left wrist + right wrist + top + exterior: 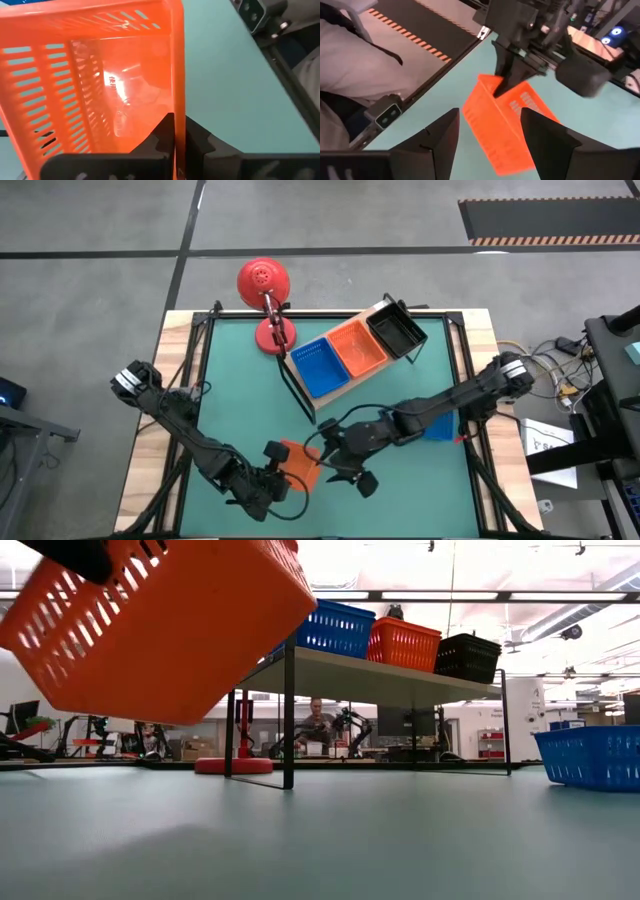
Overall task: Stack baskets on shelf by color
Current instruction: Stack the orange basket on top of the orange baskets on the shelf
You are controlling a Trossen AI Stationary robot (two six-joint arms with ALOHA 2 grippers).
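Two sets of jaws are shown at the near middle of the surface. The left jaws (179, 145) are closed on one wall of an orange basket (297, 462), which is held tilted and clear of the green mat (400, 490). The right jaws (487, 132) stand wide and empty just to the right of that basket, facing it.

The shelf (345, 385) lies at the far middle, set diagonally; a blue basket (320, 366), a second orange basket (358, 346) and a black basket (396, 330) are carried on it in a row. Another blue basket (592, 755) rests on the mat to the right, partly under the right arm.

Risk: the held basket is pinched by a single thin wall, so it is judged liable to swing or slip during the carry; its free corner could catch the shelf's wire frame (289, 715) or knock the seated baskets.

A red lamp (263, 281) stands at the far left of the shelf. Beyond the surface, a seated person (318, 726) and workshop benches are visible.
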